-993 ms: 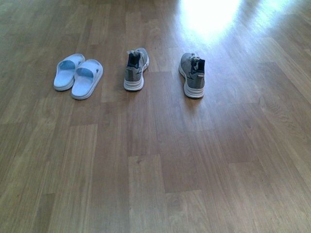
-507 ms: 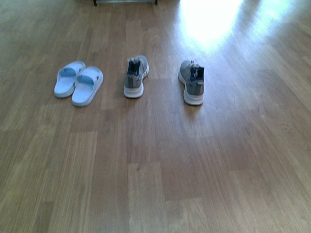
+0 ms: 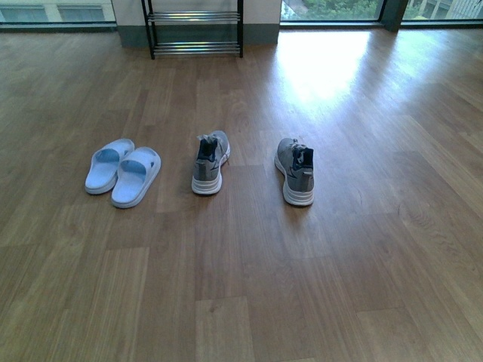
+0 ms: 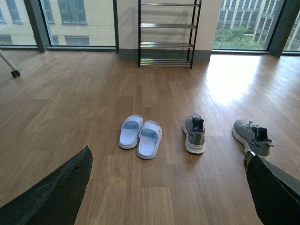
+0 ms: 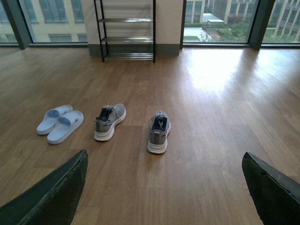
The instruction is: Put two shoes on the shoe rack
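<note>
Two grey knit sneakers stand apart on the wood floor, heels toward me: the left shoe [image 3: 209, 163] [image 4: 194, 133] [image 5: 109, 121] and the right shoe [image 3: 295, 170] [image 4: 252, 137] [image 5: 159, 131]. The black shoe rack [image 3: 195, 29] [image 4: 166, 33] [image 5: 128, 30] with chrome bars stands far behind them against the wall. No arm shows in the front view. My left gripper [image 4: 168, 161] is open, well short of the shoes, with only floor between its dark fingers [image 4: 56, 192]. My right gripper [image 5: 164, 161] is open too, its fingers [image 5: 274, 190] wide apart over bare floor.
A pair of pale blue slide sandals [image 3: 122, 170] [image 4: 140, 137] [image 5: 60, 124] lies left of the sneakers. Large windows [image 5: 220, 18] flank the rack's wall. A wheeled leg [image 4: 11, 68] shows at the far left. Sun glare [image 3: 324, 60] brightens the floor.
The front view has tilted up: the shoes and sandals sit lower in the picture, and the shoe rack and windows have come into sight at the top.
</note>
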Controlling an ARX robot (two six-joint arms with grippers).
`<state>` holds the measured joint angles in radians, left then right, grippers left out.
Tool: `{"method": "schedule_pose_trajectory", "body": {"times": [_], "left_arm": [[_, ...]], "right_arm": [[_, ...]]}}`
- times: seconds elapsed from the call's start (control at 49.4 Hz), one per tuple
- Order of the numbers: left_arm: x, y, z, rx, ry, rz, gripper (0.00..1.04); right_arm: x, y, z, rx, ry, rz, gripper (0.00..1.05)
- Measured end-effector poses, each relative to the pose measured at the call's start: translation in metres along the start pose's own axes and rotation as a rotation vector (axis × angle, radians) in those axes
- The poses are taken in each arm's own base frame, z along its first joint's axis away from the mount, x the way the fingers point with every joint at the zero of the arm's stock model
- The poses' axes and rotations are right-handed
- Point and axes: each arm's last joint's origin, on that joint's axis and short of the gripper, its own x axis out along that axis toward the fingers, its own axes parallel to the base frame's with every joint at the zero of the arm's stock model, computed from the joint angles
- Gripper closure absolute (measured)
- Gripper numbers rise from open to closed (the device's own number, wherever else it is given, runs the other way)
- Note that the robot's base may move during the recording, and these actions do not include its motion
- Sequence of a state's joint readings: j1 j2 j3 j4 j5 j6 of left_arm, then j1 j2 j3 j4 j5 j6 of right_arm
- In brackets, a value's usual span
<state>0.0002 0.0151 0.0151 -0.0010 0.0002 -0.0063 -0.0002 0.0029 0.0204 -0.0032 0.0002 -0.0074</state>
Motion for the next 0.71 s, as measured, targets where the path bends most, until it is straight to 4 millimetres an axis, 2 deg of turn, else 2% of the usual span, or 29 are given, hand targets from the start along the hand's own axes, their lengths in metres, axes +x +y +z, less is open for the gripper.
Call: {"method": "schedule_pose_trajectory", "body": {"times": [0.709], "left_arm": [[0.0,0.0,0.0,0.0,0.0,0.0,0.09]], "right_arm": [[0.0,0.0,0.0,0.0,0.0,0.0,0.09]]}}
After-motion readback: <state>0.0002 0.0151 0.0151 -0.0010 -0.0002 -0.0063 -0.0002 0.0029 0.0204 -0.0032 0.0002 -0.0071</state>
